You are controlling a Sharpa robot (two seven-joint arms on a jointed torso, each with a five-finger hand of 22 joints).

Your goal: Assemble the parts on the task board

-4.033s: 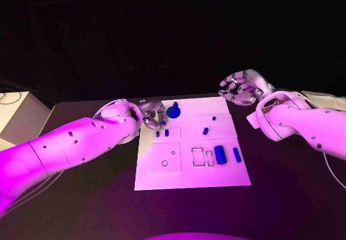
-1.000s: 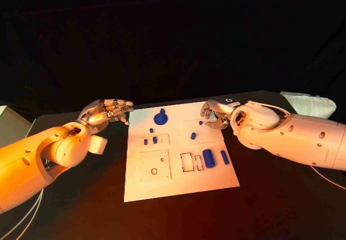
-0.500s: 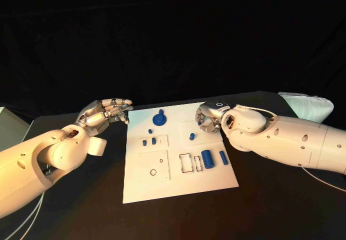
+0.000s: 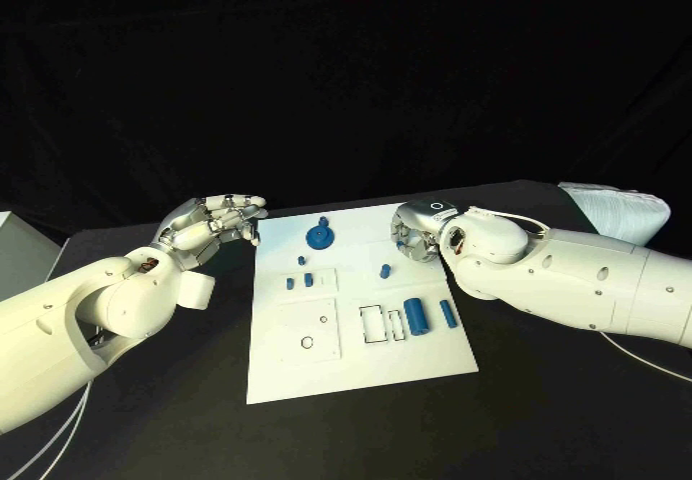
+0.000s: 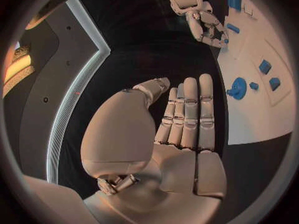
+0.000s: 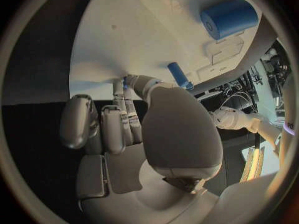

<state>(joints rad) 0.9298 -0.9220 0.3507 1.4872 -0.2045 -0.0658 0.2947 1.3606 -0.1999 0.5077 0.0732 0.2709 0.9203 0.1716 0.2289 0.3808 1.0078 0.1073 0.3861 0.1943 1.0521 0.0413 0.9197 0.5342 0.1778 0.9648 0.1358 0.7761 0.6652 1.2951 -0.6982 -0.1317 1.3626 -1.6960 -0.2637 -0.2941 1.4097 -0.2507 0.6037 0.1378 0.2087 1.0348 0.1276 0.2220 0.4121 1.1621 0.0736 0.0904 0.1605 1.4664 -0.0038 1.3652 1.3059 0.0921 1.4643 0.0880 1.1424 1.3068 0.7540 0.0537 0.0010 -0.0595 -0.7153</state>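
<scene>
A white box [image 4: 18, 250] sits far left. The right hand [image 4: 417, 233], fingers curled on a small part [image 6: 127, 81], covers the task board [image 4: 361, 340]'s far right corner. The big cylinder [image 4: 417, 316] lies near-to-far. The left hand [image 4: 214, 224] is wide, empty.

A robotics lab or test stage: a black-draped backdrop [image 4: 346, 90] encloses a black table [image 4: 548, 400], with bundled cables and equipment racks [image 6: 239, 92] on the robot's side.

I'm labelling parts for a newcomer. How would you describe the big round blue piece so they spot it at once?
Find the white task board mid-table. At its far edge, nearer the left robot hand, sits the round blue part. It is a wide disc with a small knob; the others are slim bars or pegs.
</scene>
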